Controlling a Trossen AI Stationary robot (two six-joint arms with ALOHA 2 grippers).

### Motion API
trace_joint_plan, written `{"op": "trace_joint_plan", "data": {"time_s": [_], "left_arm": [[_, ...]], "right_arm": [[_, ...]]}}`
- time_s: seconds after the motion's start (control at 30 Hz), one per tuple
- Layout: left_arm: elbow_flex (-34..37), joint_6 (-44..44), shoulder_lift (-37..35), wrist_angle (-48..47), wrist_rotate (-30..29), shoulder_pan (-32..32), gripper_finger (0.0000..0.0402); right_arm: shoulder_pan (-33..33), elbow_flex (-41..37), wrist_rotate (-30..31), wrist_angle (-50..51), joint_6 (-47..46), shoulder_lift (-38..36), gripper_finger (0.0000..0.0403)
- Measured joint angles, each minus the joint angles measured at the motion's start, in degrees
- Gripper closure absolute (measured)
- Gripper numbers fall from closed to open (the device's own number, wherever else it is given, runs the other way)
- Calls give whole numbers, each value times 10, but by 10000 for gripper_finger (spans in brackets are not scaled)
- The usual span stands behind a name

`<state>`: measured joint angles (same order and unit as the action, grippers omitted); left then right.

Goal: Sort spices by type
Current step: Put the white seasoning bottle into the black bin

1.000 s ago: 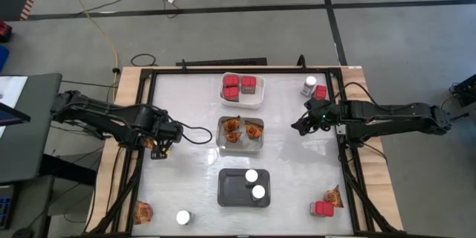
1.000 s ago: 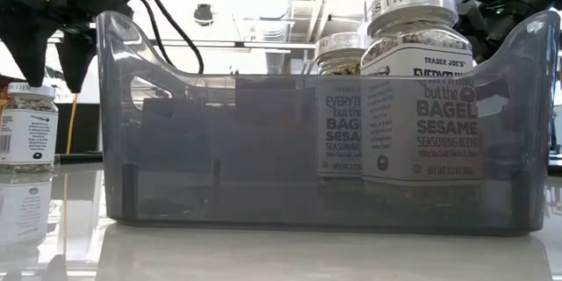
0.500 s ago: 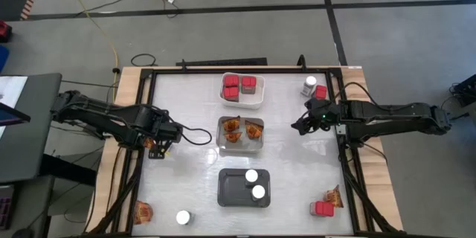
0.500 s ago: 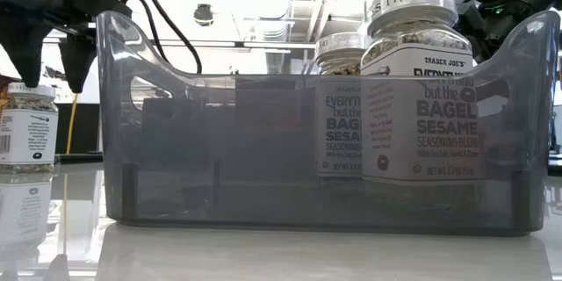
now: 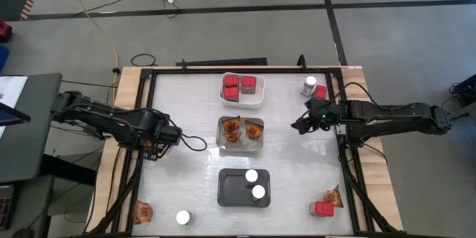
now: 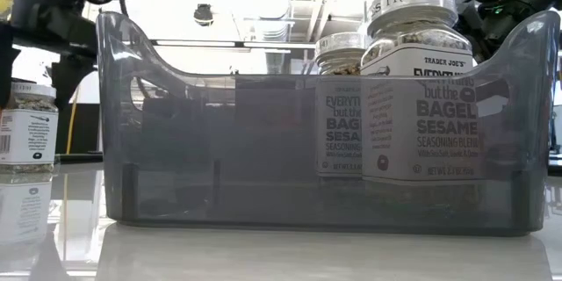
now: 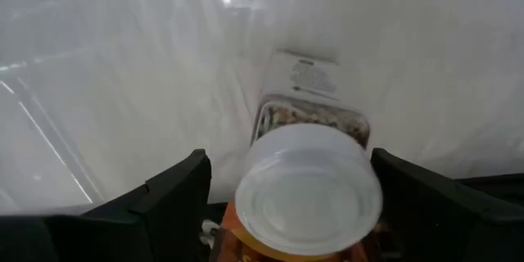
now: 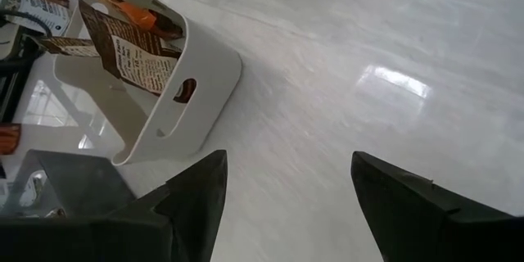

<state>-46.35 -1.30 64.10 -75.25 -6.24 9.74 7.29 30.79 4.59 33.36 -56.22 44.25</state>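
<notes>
While both arms flank the dark grey tray [image 5: 244, 187] from above, low view reads "TRADER JOE'S… BAGEL SESAME" on its jars [image 6: 420, 97]; left gripper [image 7: 286, 205] gapes over a white-lidded jar [image 7: 309, 188], right gripper [image 8: 286, 188] gapes empty.
</notes>
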Motion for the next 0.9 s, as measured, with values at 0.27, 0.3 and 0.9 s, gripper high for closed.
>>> {"op": "trace_joint_plan", "data": {"time_s": [0.27, 0.3, 0.9], "left_arm": [[2, -2, 0, 5, -1, 0, 104], [2, -4, 0, 8, -1, 0, 110], [1, -35, 1, 26, 23, 0, 206]], "right_arm": [[0, 0, 0, 0, -9, 0, 117], [0, 0, 0, 0, -9, 0, 117], [0, 0, 0, 0, -23, 0, 117]]}}
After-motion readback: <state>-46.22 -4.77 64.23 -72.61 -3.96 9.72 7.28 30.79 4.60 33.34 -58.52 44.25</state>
